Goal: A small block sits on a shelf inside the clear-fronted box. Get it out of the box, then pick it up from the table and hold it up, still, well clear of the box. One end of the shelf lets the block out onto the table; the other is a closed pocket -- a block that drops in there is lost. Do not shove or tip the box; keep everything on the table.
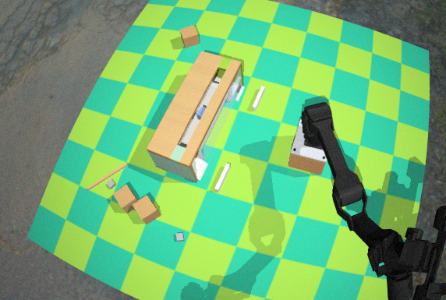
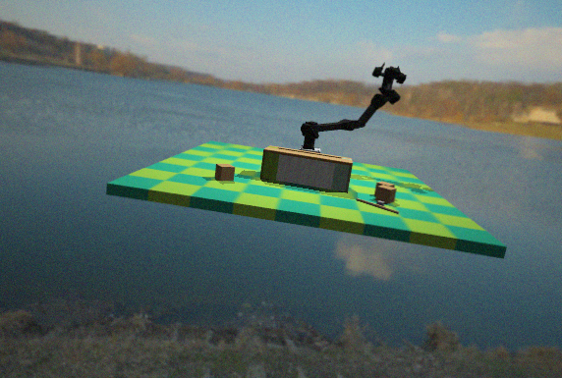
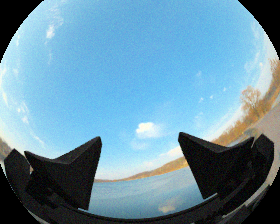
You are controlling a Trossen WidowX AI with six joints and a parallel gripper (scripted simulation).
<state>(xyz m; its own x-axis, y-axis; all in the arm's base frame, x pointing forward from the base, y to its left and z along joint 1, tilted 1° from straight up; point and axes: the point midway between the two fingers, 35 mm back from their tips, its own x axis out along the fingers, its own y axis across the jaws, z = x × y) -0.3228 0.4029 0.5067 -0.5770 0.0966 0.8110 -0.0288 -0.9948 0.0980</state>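
And there's the small blue block [image 1: 201, 112], up inside the long wood-topped box [image 1: 175, 111] [image 2: 307, 172], showing midway along its roof slot! The black gripper [image 1: 432, 255] [image 2: 391, 70] [image 3: 140, 139] is spread wide, nothing in its grasp, high over the near right side. The black jointed arm [image 1: 344, 175] [image 2: 344, 125] reaches there, well apart from the box.

Look at the room: the green-and-teal checkered table [image 1: 218, 214] [image 2: 295, 206] runs on past the box all round. Two slim white bars [image 1: 258, 98] [image 1: 222, 177] lie on the box's right, a thin wooden stick [image 1: 107, 176] [image 2: 377, 206] off its near left corner, close to two brown cubes [image 1: 125, 197] [image 1: 146, 209]; a lone brown cube [image 1: 189, 36] [image 2: 225, 172] sits beyond the far end.

Only from above does the block show; the exterior view meets a grey wall, but reveals the gripper's height. The wrist view gets sky, water and parted fingers.
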